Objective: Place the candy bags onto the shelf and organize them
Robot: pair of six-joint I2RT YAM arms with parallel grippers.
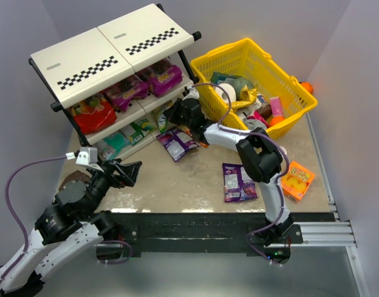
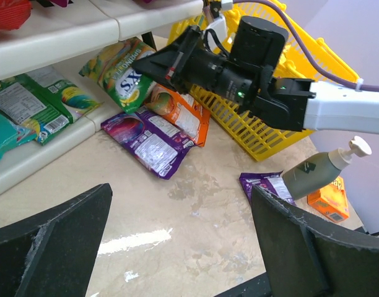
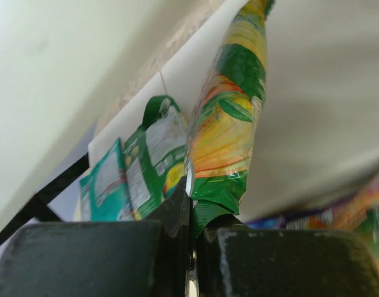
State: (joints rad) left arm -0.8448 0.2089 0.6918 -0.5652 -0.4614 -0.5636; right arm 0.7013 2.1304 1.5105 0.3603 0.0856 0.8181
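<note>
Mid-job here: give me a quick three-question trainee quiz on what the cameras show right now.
1. True or false: the left gripper is holding a candy bag.
2. Which bag is the right gripper shut on? A) purple B) green and yellow C) red
3. Fill in: the small orange box lies on the ____, outside the yellow basket.
Key: 1 false, it is open and empty; 2 B, the green and yellow bag, at the bottom tier of the shelf; 3 table.

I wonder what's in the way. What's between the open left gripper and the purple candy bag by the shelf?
Nothing, just bare table between the left gripper and that purple candy bag; the left wrist view shows it.
</note>
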